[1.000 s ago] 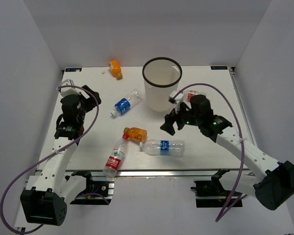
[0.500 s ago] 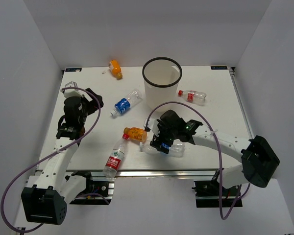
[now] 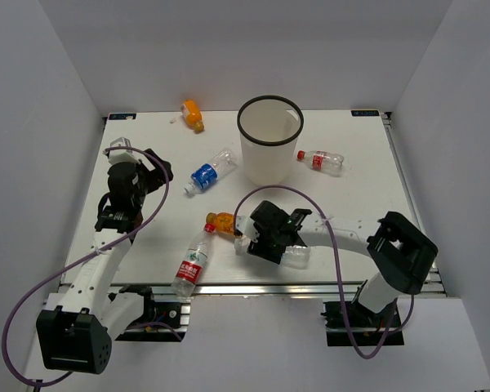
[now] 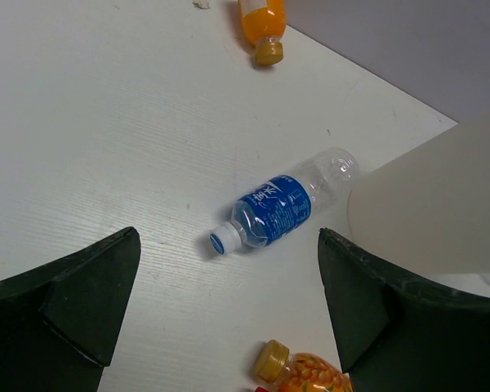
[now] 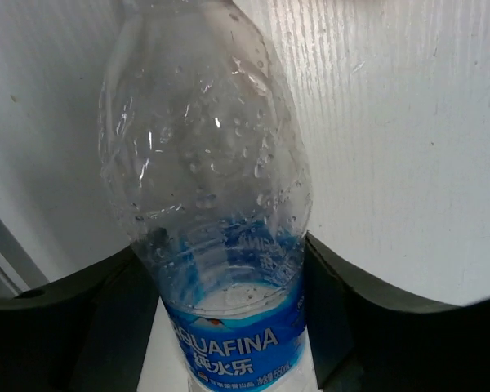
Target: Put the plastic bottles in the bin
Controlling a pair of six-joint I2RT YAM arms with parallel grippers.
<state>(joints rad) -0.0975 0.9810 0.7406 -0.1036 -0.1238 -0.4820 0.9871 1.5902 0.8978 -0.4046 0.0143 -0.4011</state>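
My right gripper (image 3: 265,243) is down at the table's near middle, shut on a clear blue-label bottle (image 5: 212,180); both fingers (image 5: 355,306) press its sides at the label. The bottle's clear end (image 3: 295,256) pokes out to the right. An orange bottle (image 3: 222,222) lies just left of it, and a red-label bottle (image 3: 193,261) lies nearer the front. The bin (image 3: 266,160) stands upright at the back centre. My left gripper (image 3: 151,163) hovers open at the left, to one side of a second blue-label bottle (image 4: 282,208).
Another red-label bottle (image 3: 321,161) lies right of the bin. A second orange bottle (image 3: 193,115) lies at the far edge, left of the bin. The right arm's cable loops over the table's middle. Grey walls close in the table on three sides.
My right arm swung from beside the bin down to the near-middle bottle and closed its fingers on it. The left arm has barely moved.
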